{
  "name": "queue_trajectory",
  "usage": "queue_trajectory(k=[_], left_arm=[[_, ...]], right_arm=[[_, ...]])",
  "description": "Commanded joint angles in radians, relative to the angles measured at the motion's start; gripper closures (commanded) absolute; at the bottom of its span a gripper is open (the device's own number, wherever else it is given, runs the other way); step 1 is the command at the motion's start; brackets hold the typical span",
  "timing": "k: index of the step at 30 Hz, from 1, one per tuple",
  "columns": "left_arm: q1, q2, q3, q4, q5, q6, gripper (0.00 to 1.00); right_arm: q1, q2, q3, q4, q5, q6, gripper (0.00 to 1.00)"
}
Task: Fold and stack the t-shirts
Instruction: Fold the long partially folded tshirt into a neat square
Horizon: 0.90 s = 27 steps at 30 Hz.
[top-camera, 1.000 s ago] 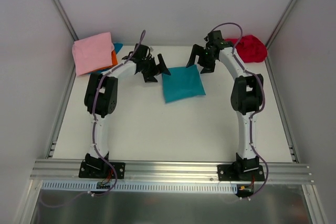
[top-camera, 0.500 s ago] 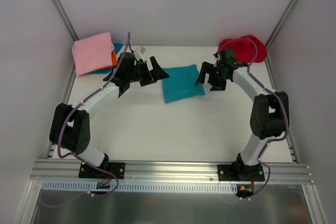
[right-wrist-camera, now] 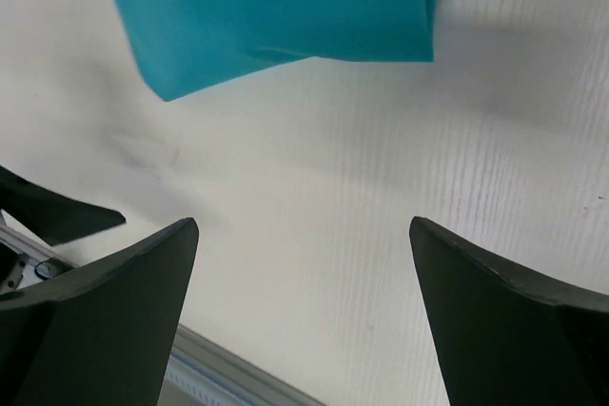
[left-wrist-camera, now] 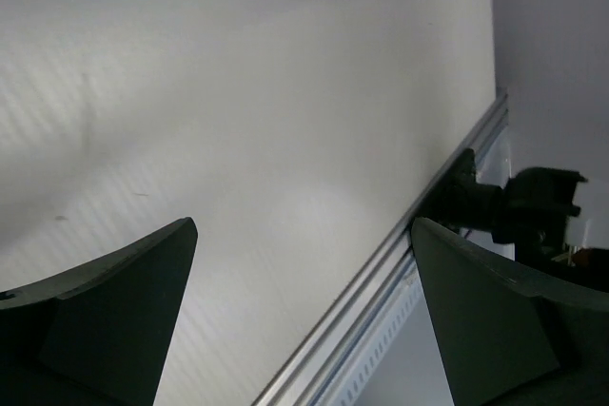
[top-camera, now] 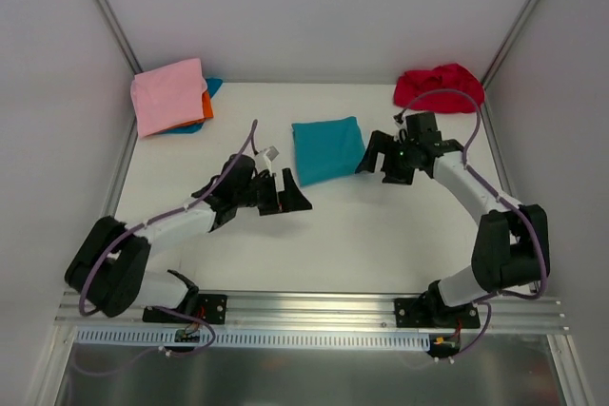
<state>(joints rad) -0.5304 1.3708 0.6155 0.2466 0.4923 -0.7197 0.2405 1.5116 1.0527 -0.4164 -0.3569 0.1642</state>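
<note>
An aluminium rail [top-camera: 314, 309] runs along the near edge of the white table [top-camera: 333, 244], whose top has a fine ribbed texture in the wrist views.

Toward the near-left part of the table, the left gripper [top-camera: 288, 195] hangs over bare surface with its dark, wedge-shaped fingers [left-wrist-camera: 114, 311] spread wide. It holds nothing and is clear of any cloth.

Farther in and to the right, the right gripper [top-camera: 379, 166] is just beside the right edge of the teal t-shirt [top-camera: 326, 149]. Its jaws are also fully apart and empty, with the cloth lying ahead of the fingers rather than between them.

The teal t-shirt lies around the middle of the table, folded into a flat, smooth, near-square pad of soft matte cloth [right-wrist-camera: 276, 7]. Its slightly longer axis runs left to right and is a little skewed to the table's edges (which way the neck points cannot be told).

At the far left corner, a folded pink t-shirt [top-camera: 169, 94] tops a pile, with slivers of an orange t-shirt [top-camera: 206, 105] and a blue t-shirt [top-camera: 213, 87] showing beneath it. At the far right corner, a red t-shirt [top-camera: 440, 87] sits unfolded in a rumpled heap.
</note>
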Motion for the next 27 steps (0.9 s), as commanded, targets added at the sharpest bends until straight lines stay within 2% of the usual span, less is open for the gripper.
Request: queue_trajectory(k=[1, 6, 10, 14, 20, 27], left_arm=[[-0.091, -0.212, -0.017, 0.010, -0.079, 0.005, 0.01], [-0.184, -0.493, -0.080, -0.131, -0.222, -0.026, 0.01], [-0.220, -0.662, -0.105, -0.284, -0.288, -0.052, 0.01], [-0.226, -0.814, -0.109, -0.397, -0.308, -0.063, 0.01], [-0.226, -0.932, -0.128, -0.483, -0.340, -0.073, 0.01], [-0.226, -0.943, -0.140, -0.506, -0.345, -0.073, 0.01]], right_arm=[[0.013, -0.033, 0.198, -0.074, -0.011, -0.011, 0.00], [0.043, 0.091, 0.464, -0.157, -0.033, -0.009, 0.00], [0.065, 0.325, 0.660, -0.167, -0.097, 0.008, 0.00], [0.075, 0.510, 0.774, -0.154, -0.154, 0.037, 0.01], [0.117, 0.680, 0.866, -0.125, -0.198, 0.086, 0.01], [0.160, 0.752, 0.883, -0.098, -0.186, 0.112, 0.00]])
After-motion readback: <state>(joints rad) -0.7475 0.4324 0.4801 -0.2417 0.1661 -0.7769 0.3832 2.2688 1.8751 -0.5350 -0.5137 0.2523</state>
